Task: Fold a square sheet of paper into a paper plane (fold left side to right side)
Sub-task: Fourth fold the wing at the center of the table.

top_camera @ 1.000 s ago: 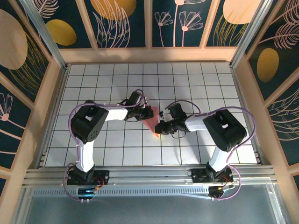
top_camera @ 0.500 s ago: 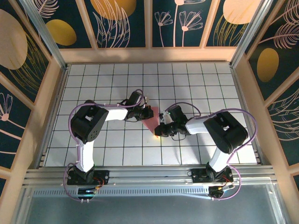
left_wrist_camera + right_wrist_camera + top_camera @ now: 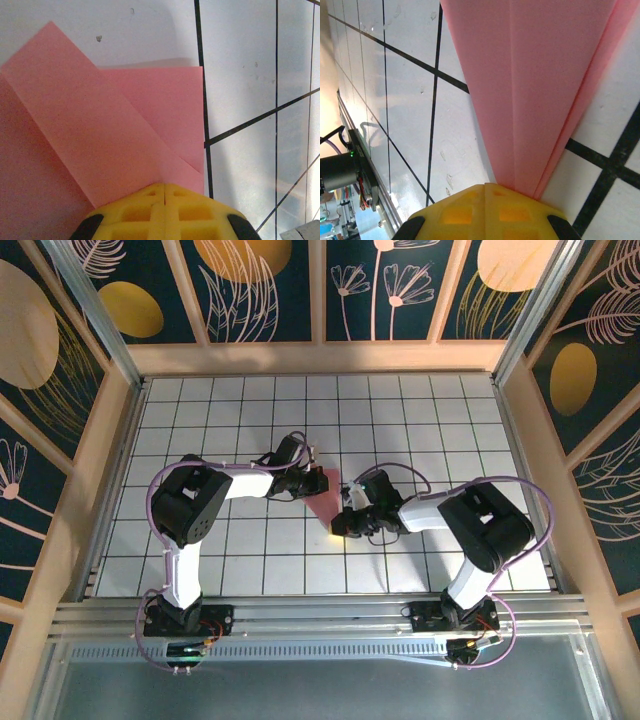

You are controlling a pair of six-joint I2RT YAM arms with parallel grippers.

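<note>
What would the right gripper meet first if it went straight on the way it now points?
The folded salmon-pink paper sheet: its narrow end lies right at the shut yellow tips of the right gripper, probably touching them.

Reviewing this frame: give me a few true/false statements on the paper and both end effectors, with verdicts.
1. The pink paper is already folded into overlapping layers. True.
2. The left end effector and the right end effector are both wide open. False: both are shut.
3. The paper lies on the gridded table between the two end effectors. True.
4. The right end effector sits at the paper's wide end. False: it is at the narrow, pointed end.
</note>
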